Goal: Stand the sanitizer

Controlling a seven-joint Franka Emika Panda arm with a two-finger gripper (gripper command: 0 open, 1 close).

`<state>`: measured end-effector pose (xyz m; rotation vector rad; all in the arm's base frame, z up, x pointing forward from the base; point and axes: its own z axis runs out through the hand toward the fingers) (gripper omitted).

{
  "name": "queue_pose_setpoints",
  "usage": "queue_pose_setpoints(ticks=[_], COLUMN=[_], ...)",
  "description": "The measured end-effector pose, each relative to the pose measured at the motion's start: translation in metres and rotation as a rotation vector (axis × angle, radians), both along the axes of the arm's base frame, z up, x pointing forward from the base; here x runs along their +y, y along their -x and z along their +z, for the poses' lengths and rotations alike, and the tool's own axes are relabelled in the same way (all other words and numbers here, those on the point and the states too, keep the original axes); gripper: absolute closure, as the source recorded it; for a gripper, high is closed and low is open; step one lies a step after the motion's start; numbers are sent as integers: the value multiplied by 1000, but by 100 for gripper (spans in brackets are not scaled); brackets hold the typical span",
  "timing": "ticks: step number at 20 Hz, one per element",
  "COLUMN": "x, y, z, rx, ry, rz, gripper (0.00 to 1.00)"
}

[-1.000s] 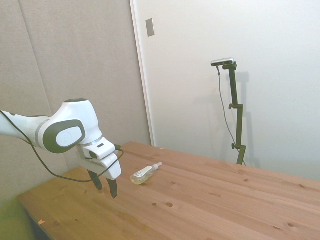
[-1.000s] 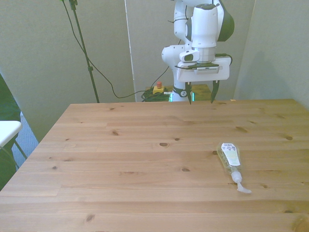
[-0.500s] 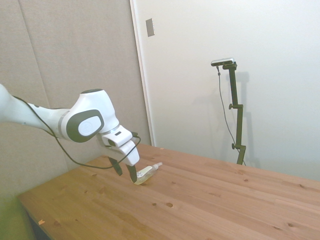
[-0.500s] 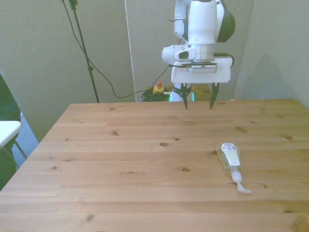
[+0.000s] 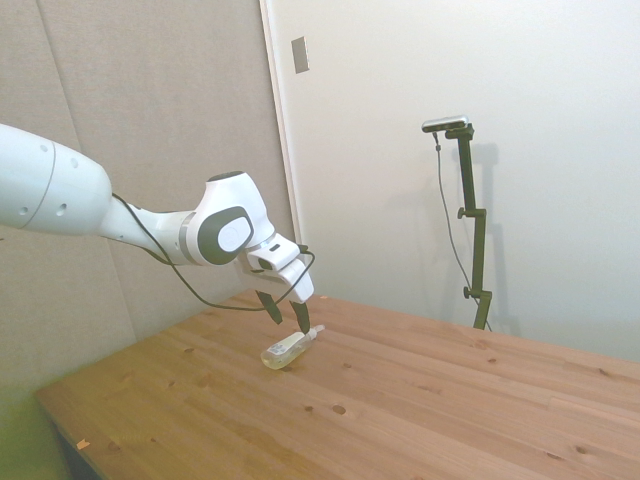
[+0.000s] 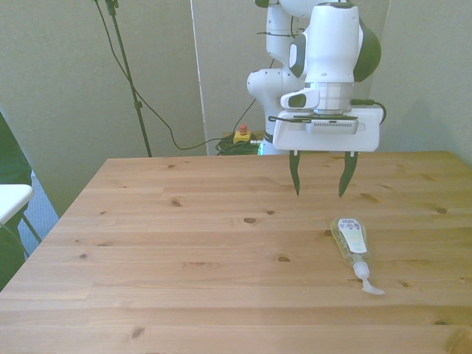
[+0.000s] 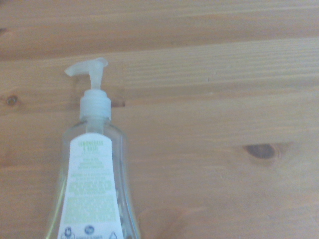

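claw [image 6: 320,195]: spread wide, holding nothing, clear of desk [image 6: 184,280] | sanitizer [image 6: 352,242]: lying flat below claw, toward front view's right, label up

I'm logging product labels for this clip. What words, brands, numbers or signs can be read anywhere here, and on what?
Sanitizer white label: green print, headline and small lines, all too blurred to read.
Same label in the front view: too small to read.
Symbols at the label's base end: blurred, unreadable.
Gripper: no legible marking.
Nothing else carries text.
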<state>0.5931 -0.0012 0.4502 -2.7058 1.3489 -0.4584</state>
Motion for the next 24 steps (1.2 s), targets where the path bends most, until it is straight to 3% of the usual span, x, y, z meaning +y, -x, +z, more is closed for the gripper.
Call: queue_pose_setpoints(ticks=[10, 18, 19, 24], x=[58, 61, 60, 57], y=[-88, -128, -130, -130], z=[-51, -86, -87, -90], rx=[-35, -13, -8, 14], ry=[16, 42, 44, 45], rz=[3, -18, -20, -30], gripper=[0, 0, 100, 100])
